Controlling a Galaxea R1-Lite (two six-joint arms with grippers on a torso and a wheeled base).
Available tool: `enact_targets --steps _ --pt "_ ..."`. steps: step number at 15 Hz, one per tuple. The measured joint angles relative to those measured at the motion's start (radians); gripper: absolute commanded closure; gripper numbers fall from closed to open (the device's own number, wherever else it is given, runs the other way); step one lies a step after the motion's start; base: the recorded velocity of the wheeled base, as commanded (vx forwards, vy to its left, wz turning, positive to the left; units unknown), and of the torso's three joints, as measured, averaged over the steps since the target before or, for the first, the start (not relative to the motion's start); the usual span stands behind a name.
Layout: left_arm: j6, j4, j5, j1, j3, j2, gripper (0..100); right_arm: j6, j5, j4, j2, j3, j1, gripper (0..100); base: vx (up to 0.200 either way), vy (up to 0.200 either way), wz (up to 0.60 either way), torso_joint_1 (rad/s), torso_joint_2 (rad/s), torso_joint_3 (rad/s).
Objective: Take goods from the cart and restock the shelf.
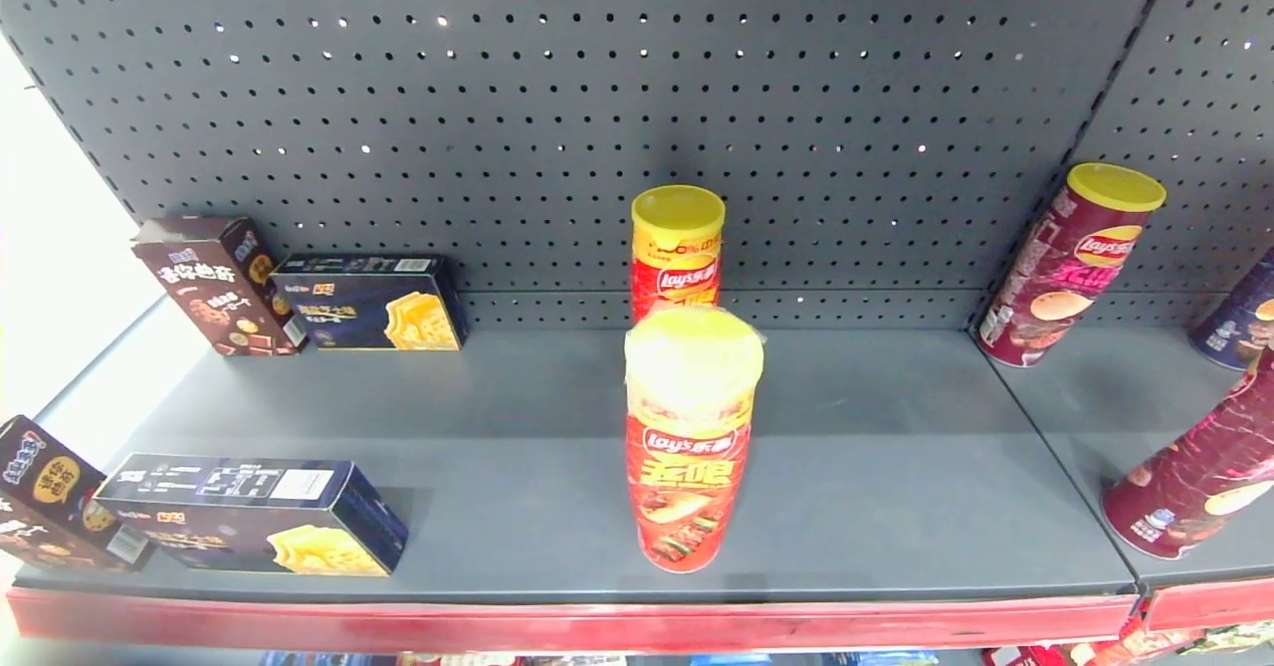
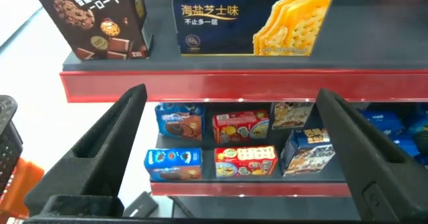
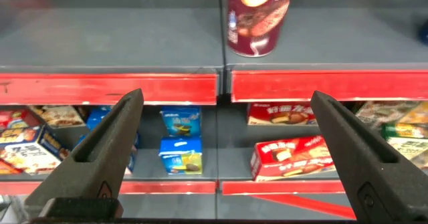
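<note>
On the grey shelf (image 1: 896, 467) a red chip can (image 1: 689, 447) stands near the front, with a second red can (image 1: 677, 253) behind it at the back wall. To the right are two maroon cans (image 1: 1070, 263) (image 1: 1199, 477). Dark blue cracker boxes (image 1: 373, 301) (image 1: 254, 517) and brown cookie boxes (image 1: 214, 283) (image 1: 45, 497) sit at the left. My left gripper (image 2: 231, 93) is open and holds nothing, just below the shelf's red edge (image 2: 267, 87), under a cookie box (image 2: 93, 17) and a cracker box (image 2: 254, 17). My right gripper (image 3: 226, 95) is open too, in front of the red edge (image 3: 107, 89) below a maroon can (image 3: 257, 17).
A perforated back panel (image 1: 597, 99) closes the shelf behind. A purple can (image 1: 1239, 318) stands at the far right. Lower shelves hold small snack boxes (image 2: 241, 160) (image 3: 291, 158). A black mesh basket edge (image 2: 8, 150) shows beside the left gripper. Bare shelf lies around the red cans.
</note>
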Motion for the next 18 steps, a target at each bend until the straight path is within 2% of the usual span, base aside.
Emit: enact_targets --steps 6,9,18 --pt "0.0 0.0 0.001 -0.001 0.0 0.0 0 0.001 0.0 0.0 0.0 0.0 0.0 0 0.0 0.0 0.0 0.0 0.0 0.0" --pt "0.0 -0.001 0.0 0.0 0.0 0.0 0 0.001 0.001 -0.001 0.0 0.0 0.0 0 0.0 0.2 0.0 -0.001 0.0 0.004" --pt "0.003 0.0 -0.001 -0.001 0.0 0.0 0 0.002 0.001 -0.002 0.0 0.0 -0.001 0 0.0 0.0 0.0 0.0 0.0 0.0"
